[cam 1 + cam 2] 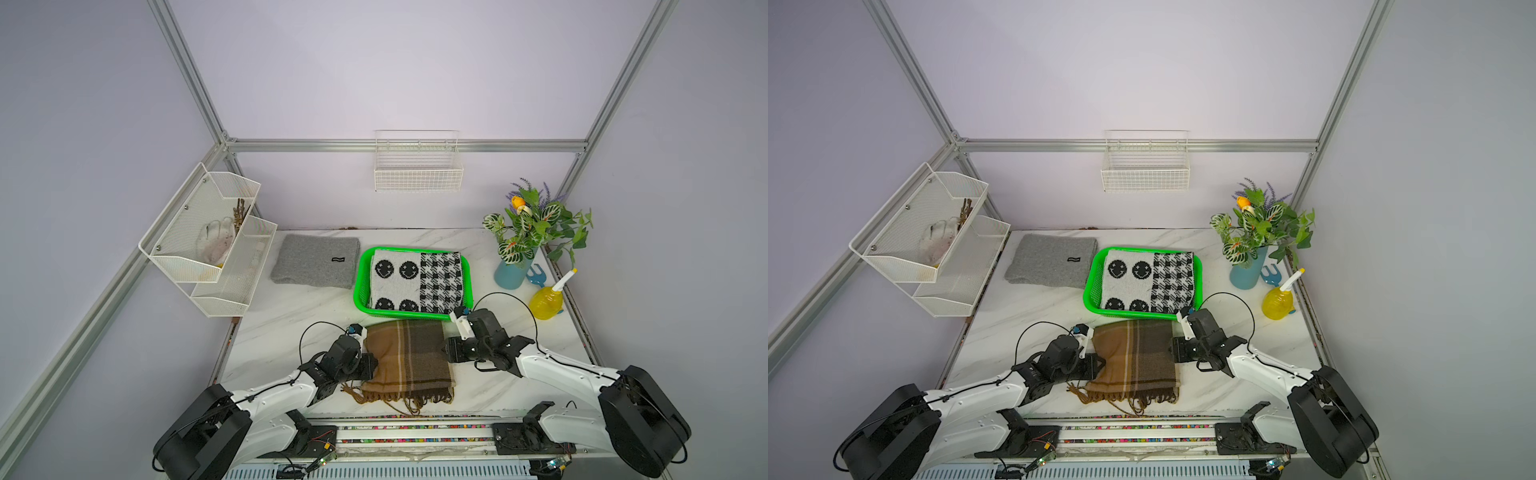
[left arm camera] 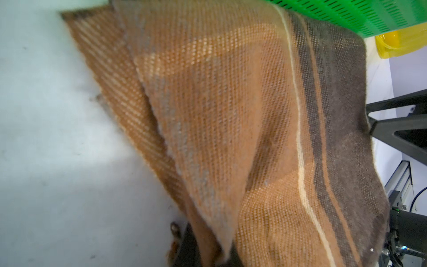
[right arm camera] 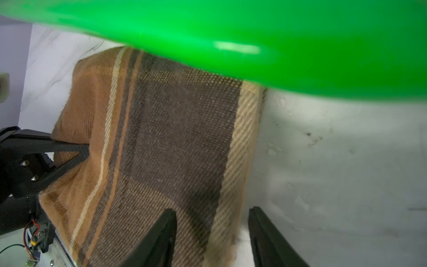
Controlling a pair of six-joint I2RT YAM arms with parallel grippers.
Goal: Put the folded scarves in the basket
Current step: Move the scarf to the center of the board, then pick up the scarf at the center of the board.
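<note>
Fringed scarf (image 1: pixel 405 357) before basket (image 1: pixel 360 286); smiley scarf (image 1: pixel 415 282) in basket; vase (image 1: pixel 509 274) right.

A brown plaid scarf (image 2: pixel 231 127), orange weave with a cream stripe and dark bands, fills most of the frame. One fold is raised off the white bench (image 2: pixel 57 138) and pinched in the left gripper (image 2: pixel 210 256). Beyond it are the green basket's (image 2: pixel 369 13) perforated wall and a yellow bottle (image 2: pixel 397 44). The black right gripper (image 2: pixel 379 124) sits at the scarf's dark edge.

Blue vase (image 1: pixel 509 277) holding leafy plants; yellow spray bottle (image 1: pixel 545 303) and blue hand fork (image 1: pixel 535 277) just beside it; grey folded cloth (image 1: pixel 316 261), mesh shelf (image 1: pixel 208 245) and wire wall basket (image 1: pixel 417 172) well apart from it.
</note>
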